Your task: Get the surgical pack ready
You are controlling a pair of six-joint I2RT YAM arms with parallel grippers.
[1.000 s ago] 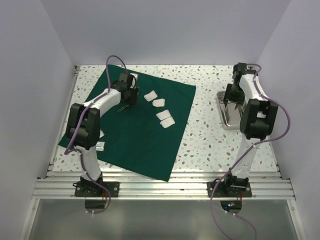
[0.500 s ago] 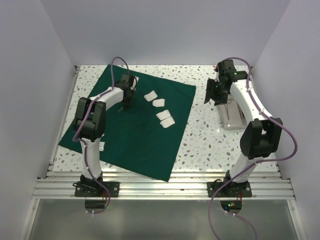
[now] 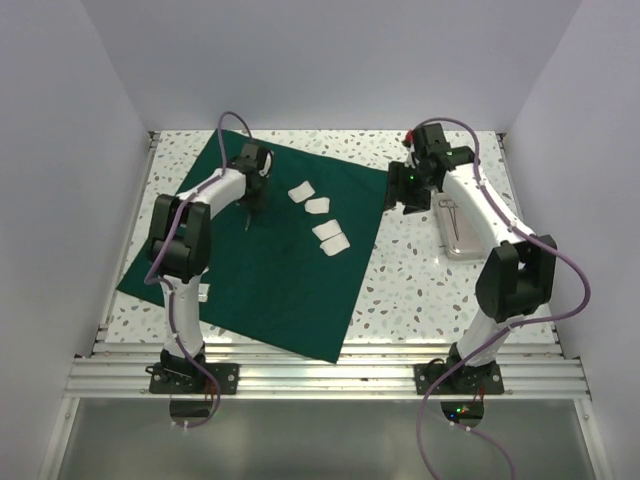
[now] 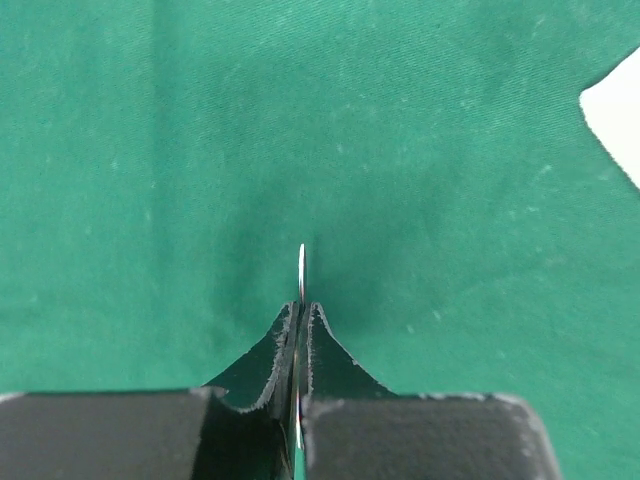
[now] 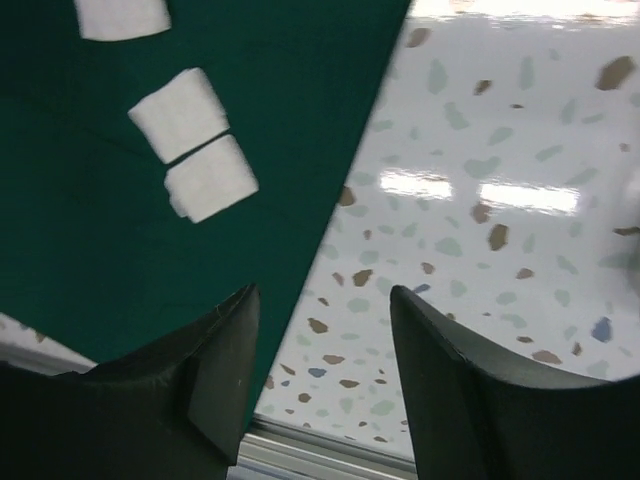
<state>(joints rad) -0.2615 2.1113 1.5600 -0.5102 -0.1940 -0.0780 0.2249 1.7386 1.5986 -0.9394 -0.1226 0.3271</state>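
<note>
Left gripper (image 4: 301, 312) pinches a thin metal instrument (image 4: 301, 268) over the dark green cloth (image 4: 150, 150). Only the overhead view shows the shiny rectangular steel tray (image 3: 452, 240). Right gripper (image 5: 322, 295) hangs with fingers apart above the speckled desk (image 5: 480, 200).

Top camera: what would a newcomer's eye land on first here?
The dark green cloth spread flat over the table's left half, with four white gauze pads in a row on its far right part. Next, the left gripper shut on a thin metal instrument over the cloth. The steel tray sits off to the right, and the open right gripper hangs between cloth and tray.
</note>
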